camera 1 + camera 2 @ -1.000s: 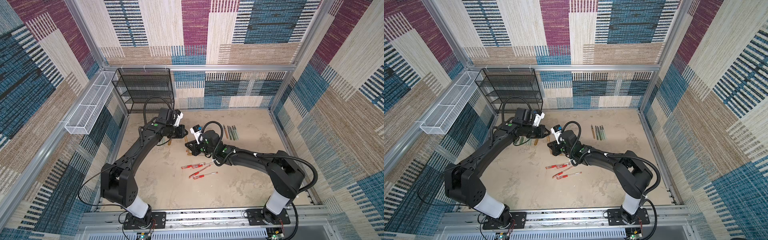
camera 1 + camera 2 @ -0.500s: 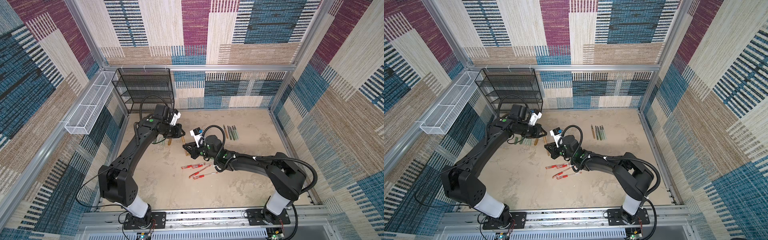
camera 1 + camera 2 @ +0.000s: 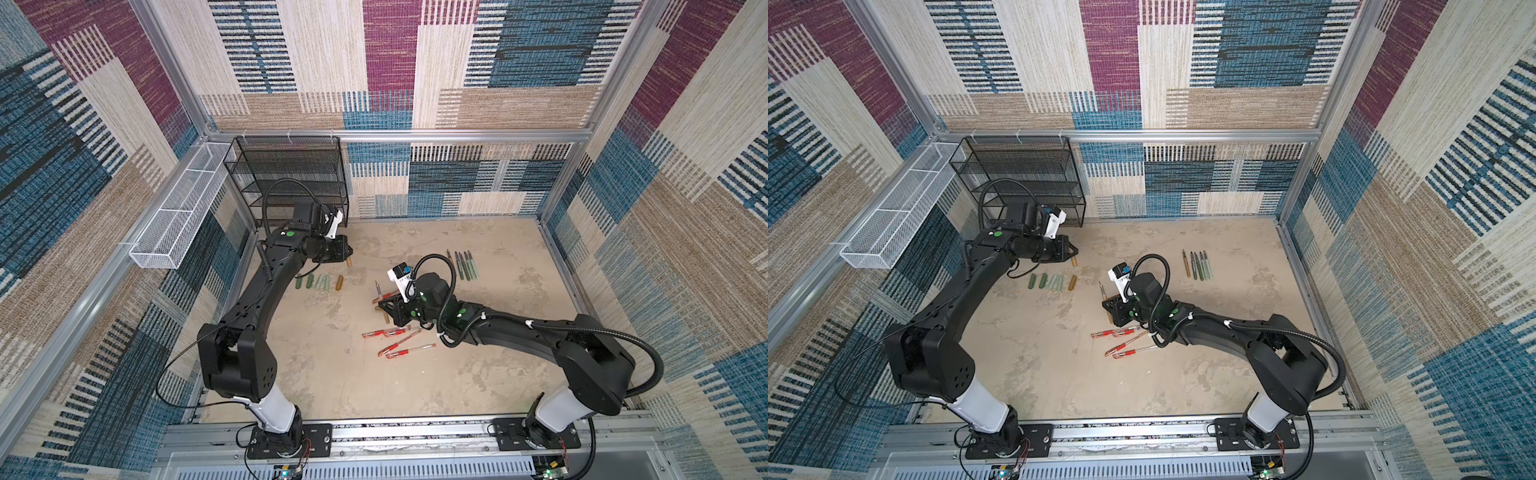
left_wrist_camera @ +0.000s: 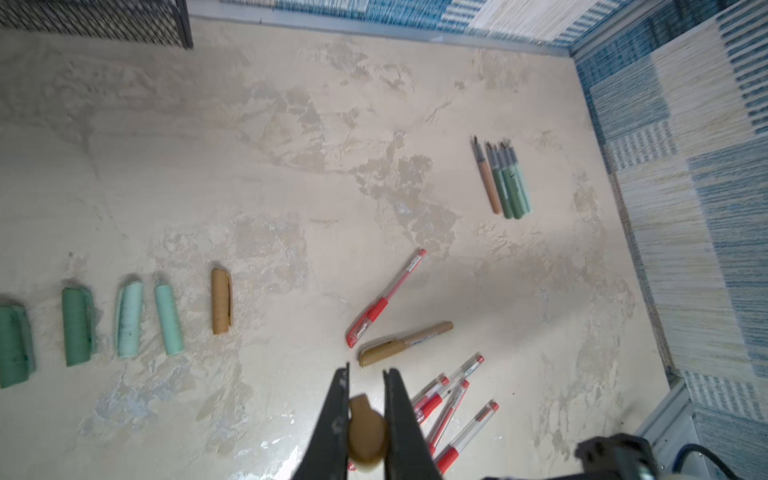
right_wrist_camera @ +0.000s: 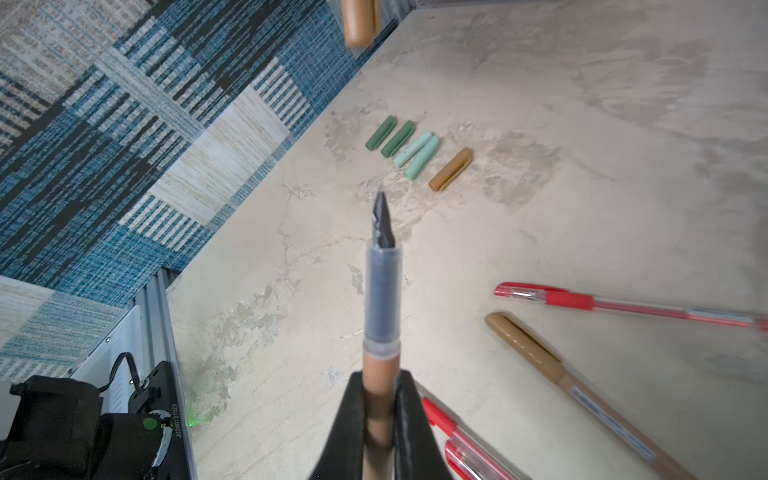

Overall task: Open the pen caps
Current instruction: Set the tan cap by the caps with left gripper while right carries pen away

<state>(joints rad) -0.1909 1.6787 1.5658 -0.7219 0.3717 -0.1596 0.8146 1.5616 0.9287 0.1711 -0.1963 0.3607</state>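
My left gripper [image 4: 365,374] is shut on a gold pen cap [image 4: 365,432], held above the table at the back left [image 3: 350,261]. My right gripper [image 5: 378,376] is shut on the matching gold pen body [image 5: 381,291], whose dark nib is bare and points away [image 3: 377,286]. Several loose pen caps [image 4: 129,320] [image 3: 320,281], green ones and a gold one [image 4: 220,301], lie in a row below the left gripper. A capped gold pen [image 4: 405,343] and several capped red pens [image 3: 392,340] lie by the right gripper.
Several uncapped pen bodies [image 3: 463,264] lie side by side at the back right. A black mesh shelf [image 3: 291,178] stands in the back left corner, and a white wire basket [image 3: 178,220] hangs on the left wall. Patterned walls enclose the table.
The two grippers were close together; the left one has drawn away to the left with the gold cap, while the right one keeps the pen body with its nib now bare.
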